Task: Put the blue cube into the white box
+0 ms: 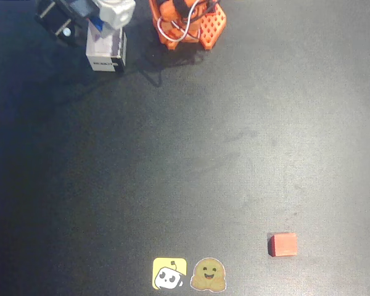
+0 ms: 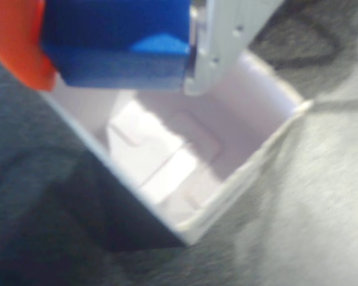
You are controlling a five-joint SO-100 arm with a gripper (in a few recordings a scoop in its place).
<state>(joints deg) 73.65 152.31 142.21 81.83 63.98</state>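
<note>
I find no text I can actually read. In the overhead view, the white box (image 1: 106,52) at the upper left of the frame carries a dark printed label (image 1: 106,63) on the side facing the lower edge, but its characters are too small and blurred to make out. At the bottom centre of the frame, two stickers lie flat on the tabletop (image 1: 234,154): a yellow square sticker (image 1: 169,274) showing a white cartoon face, and just beside it to the right a tan smiling-face sticker (image 1: 208,275). Neither bears any letters or numbers that I can see.
</note>
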